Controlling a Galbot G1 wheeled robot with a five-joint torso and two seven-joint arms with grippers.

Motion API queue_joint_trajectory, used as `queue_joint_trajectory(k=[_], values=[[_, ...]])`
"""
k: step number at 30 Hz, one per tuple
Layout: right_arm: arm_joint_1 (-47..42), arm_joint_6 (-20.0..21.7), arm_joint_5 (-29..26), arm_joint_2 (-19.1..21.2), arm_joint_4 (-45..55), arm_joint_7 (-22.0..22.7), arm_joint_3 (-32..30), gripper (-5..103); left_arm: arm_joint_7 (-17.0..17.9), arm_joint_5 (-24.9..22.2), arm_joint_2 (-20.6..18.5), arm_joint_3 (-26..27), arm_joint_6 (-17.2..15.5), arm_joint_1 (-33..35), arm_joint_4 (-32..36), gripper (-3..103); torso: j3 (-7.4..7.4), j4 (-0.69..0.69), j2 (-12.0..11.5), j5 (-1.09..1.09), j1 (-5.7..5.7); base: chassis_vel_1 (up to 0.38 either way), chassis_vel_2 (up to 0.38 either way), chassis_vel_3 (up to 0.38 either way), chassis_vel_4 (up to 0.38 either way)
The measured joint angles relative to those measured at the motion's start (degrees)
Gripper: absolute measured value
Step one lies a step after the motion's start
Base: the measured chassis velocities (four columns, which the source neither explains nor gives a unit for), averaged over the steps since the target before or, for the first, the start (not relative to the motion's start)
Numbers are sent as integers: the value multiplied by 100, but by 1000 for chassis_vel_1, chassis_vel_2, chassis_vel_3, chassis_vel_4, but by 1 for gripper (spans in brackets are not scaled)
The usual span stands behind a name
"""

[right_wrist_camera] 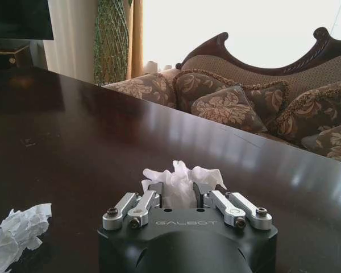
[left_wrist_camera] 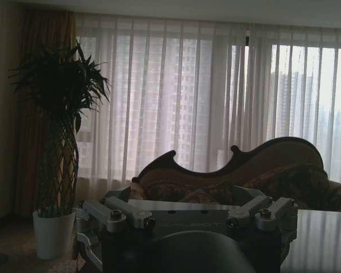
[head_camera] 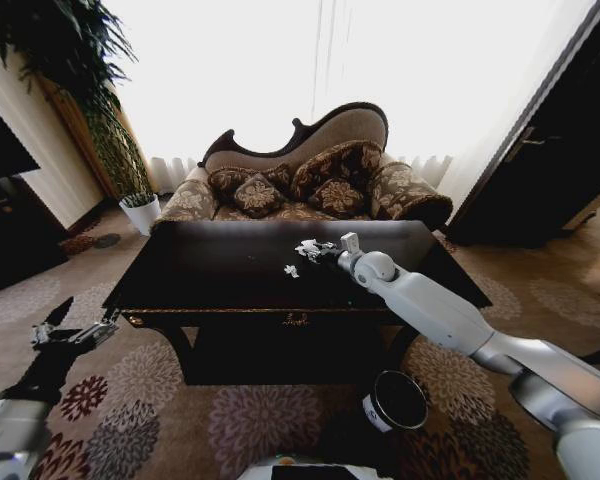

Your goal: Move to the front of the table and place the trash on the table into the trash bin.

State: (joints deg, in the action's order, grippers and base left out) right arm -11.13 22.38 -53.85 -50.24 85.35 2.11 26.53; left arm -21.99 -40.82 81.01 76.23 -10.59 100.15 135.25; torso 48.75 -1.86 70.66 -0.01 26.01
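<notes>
The trash bin (head_camera: 396, 401) is standing upright on the carpet below the table's (head_camera: 230, 270) front edge, mouth facing up, its inside too dark to read. Over the tabletop, the right gripper (right_wrist_camera: 182, 192) is pinching one crumpled white paper wad (right_wrist_camera: 182, 177) with nearly closed fingers, a second wad (right_wrist_camera: 20, 233) lying just beside it. The left gripper (head_camera: 75, 333) is hanging spread open and holding nothing off the table's left front corner.

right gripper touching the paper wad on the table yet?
Touching. In the right wrist view the right gripper has its fingers closed against both sides of the crumpled paper on the table.
</notes>
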Motion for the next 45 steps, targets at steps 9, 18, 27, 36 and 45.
queue_joint_trajectory(k=[9,18,27,36,45], values=[[-314,-98,-80,242,395,-18,-325,2,4,-12,8,-15,4,-10,29,100,0,0,0,1,0,0,0,0,0],[-1829,-91,-334,860,1609,105,-1768,0,12,-70,-53,-108,5,-131,37,100,0,1,0,2,0,0,0,0,0],[-3442,-124,-599,1380,2554,112,-3708,0,26,-92,-134,-324,5,-327,-29,100,-1,1,0,-2,-1,0,0,0,0],[-5560,-153,-657,1146,3608,112,-5713,0,32,-173,-261,-460,-5,-484,-73,100,-1,0,0,0,-1,0,0,0,0],[-7783,-211,-408,17,4655,-139,-7774,0,41,-259,-372,-644,-11,-649,-181,100,-1,-1,1,0,-1,0,0,0,0]])
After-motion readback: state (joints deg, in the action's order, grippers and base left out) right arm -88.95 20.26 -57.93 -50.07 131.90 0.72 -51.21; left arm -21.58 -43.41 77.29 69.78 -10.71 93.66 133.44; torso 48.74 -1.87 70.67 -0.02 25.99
